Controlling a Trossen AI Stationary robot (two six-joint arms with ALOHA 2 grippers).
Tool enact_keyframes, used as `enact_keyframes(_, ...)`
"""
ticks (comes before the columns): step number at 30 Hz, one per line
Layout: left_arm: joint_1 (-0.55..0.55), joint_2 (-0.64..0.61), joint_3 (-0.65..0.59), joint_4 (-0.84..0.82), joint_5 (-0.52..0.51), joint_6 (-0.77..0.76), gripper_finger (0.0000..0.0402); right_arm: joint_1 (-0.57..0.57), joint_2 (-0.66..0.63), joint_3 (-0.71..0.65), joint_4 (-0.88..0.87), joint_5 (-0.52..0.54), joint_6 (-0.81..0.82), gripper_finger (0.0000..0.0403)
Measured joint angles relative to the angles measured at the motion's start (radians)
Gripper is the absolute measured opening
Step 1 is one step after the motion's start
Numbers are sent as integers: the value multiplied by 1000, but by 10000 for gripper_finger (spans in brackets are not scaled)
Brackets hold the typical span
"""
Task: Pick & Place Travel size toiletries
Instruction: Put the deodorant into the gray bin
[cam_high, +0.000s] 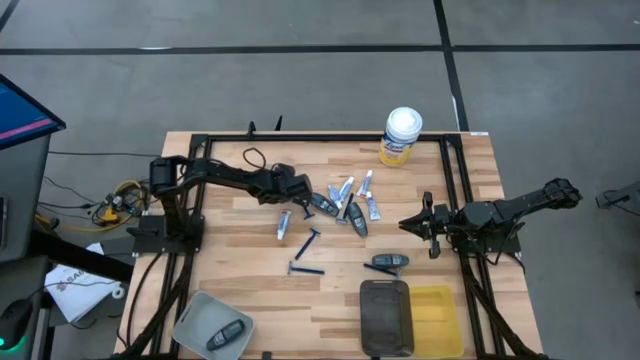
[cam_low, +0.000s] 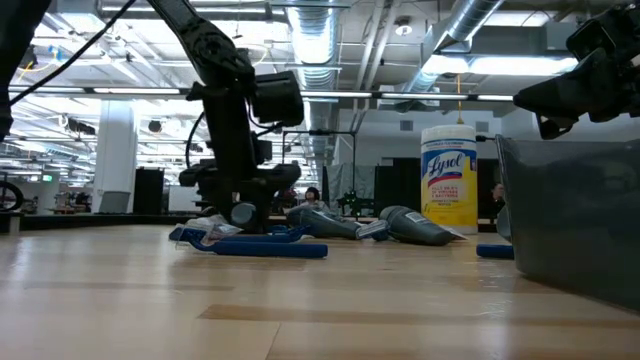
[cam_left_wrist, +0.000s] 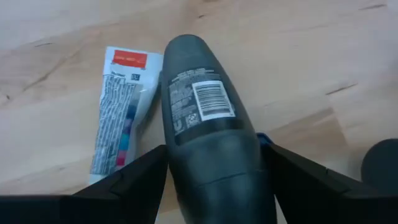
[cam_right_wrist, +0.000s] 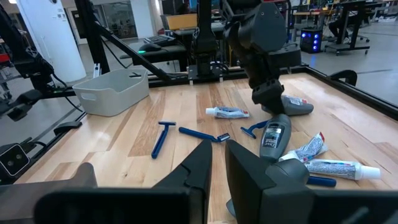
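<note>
1. Grey bin: at the near left corner of the counter; one dark grey oblong piece lies inside it.
2. Dark tray and yellow tray: side by side at the near right edge.
3. Blue razors: two lie loose near the counter's middle, with another dark grey piece to their right.
4. Right gripper: hovers at the right side, well apart from the items; its fingers are nearly together and hold nothing.
5. Left gripper: low over the central cluster; its fingers stand wide, one on each side of a dark grey deodorant piece lying on the wood.
6. White tube: lies just beside that piece.
7. More tubes and grey pieces: scattered right of the left gripper.
8. Yellow canister: upright at the far edge.
</note>
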Motion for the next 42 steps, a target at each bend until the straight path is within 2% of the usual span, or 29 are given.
enact_keyframes(4, 0, -3, -1, 0, 4, 1, 249, 0, 0, 0, 0, 0, 0, 40)
enact_keyframes(11, 5, -3, -1, -2, 6, 5, 205, 0, 0, 0, 0, 0, 0, 40)
enact_keyframes(18, 6, -5, -2, -2, 13, 5, 219, 0, 0, 0, 0, 0, 0, 40)
enact_keyframes(23, 6, -35, -7, -9, 37, 14, 206, 0, 0, 0, 0, 0, 0, 40)
enact_keyframes(32, 3, -185, -5, -1, 13, 56, 206, 0, 0, 0, 0, 0, 0, 40)
enact_keyframes(37, -38, -324, -5, -14, 74, 158, 207, 0, 0, 0, 0, 0, 0, 40)
enact_keyframes(42, -143, -478, -4, -44, 160, 233, 208, 0, 0, 0, 0, 0, 0, 40)
